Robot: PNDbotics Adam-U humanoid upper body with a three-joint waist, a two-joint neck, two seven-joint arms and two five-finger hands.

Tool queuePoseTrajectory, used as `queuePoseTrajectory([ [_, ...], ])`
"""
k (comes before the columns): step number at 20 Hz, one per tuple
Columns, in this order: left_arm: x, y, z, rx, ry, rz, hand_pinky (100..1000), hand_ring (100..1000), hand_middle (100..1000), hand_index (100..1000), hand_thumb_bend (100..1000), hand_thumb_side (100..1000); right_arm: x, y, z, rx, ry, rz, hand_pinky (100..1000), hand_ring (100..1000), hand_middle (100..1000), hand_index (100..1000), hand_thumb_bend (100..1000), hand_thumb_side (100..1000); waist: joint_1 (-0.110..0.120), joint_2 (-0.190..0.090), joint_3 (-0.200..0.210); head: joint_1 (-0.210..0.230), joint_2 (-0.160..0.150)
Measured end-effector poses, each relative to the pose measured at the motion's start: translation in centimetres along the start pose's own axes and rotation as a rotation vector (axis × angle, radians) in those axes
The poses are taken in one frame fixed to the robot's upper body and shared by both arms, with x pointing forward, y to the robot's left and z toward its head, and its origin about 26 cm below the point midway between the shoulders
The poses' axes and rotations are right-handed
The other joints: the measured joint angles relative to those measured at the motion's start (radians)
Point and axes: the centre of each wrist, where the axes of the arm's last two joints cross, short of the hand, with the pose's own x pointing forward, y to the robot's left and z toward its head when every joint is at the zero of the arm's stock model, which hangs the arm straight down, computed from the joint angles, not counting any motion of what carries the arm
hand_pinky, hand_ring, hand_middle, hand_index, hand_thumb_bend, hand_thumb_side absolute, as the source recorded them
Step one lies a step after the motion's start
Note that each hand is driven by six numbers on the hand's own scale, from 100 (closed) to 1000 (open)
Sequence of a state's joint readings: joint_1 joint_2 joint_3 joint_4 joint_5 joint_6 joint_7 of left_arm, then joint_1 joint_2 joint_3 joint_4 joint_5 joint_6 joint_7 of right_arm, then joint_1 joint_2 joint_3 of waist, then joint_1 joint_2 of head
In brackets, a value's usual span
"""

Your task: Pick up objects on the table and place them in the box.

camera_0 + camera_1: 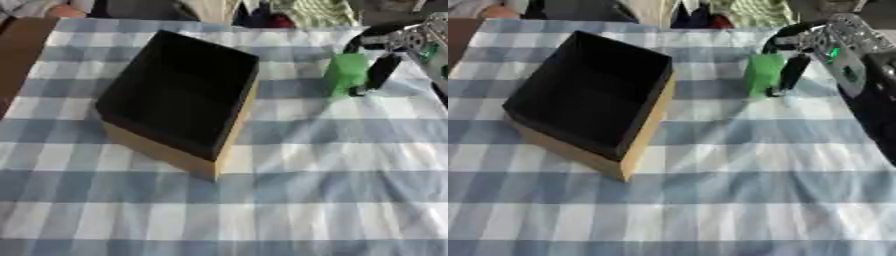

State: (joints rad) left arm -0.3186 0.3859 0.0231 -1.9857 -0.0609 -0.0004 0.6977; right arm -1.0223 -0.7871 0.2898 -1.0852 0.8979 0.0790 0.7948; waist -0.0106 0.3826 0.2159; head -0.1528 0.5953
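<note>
Right hand (815,47) fingers curl round an upright green block (762,75), apparently gripping it, right of the open black-lined box (188,150) on the checked tablecloth (332,200).

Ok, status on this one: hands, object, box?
Right hand at green block, fingers round it, block on cloth. Left hand out of view. Box open, nothing visible inside. Path to box clear.

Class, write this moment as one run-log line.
phase: grasping | right robot hand: fingers around green block, block on tablecloth | box: open, nothing visible inside | left robot hand: not in view
</note>
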Motion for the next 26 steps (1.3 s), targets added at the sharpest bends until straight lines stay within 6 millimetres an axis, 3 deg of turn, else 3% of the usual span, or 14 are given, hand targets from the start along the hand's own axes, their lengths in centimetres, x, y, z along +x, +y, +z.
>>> queuePoseTrajectory([
  [4, 0.0, 0.0, 0.0, -0.002, 0.002, 0.0, 658, 707, 623, 773, 198, 492, 0.2, -0.2, 0.1, -0.018, -0.008, -0.018, 972, 950, 618, 702, 217, 100, 0.0, 0.001, -0.001, 0.001, 0.0],
  [10, 0.0, 0.0, 0.0, -0.004, 0.004, -0.001, 658, 708, 623, 773, 196, 494, 0.9, -1.3, 1.0, -0.06, -0.032, -0.042, 956, 926, 582, 655, 100, 100, 0.0, 0.0, -0.007, 0.001, 0.001],
  [21, 0.0, 0.0, 0.0, -0.007, 0.006, -0.002, 658, 709, 624, 774, 193, 493, 2.1, -3.9, 2.9, -0.169, -0.067, -0.067, 953, 913, 577, 656, 100, 100, -0.005, -0.015, -0.017, 0.002, 0.004],
  [26, 0.0, 0.0, 0.0, -0.007, 0.005, -0.002, 659, 710, 624, 774, 196, 491, 3.7, -6.1, 5.1, -0.247, -0.145, -0.068, 896, 835, 589, 669, 100, 100, -0.007, -0.029, -0.019, -0.002, 0.009],
])
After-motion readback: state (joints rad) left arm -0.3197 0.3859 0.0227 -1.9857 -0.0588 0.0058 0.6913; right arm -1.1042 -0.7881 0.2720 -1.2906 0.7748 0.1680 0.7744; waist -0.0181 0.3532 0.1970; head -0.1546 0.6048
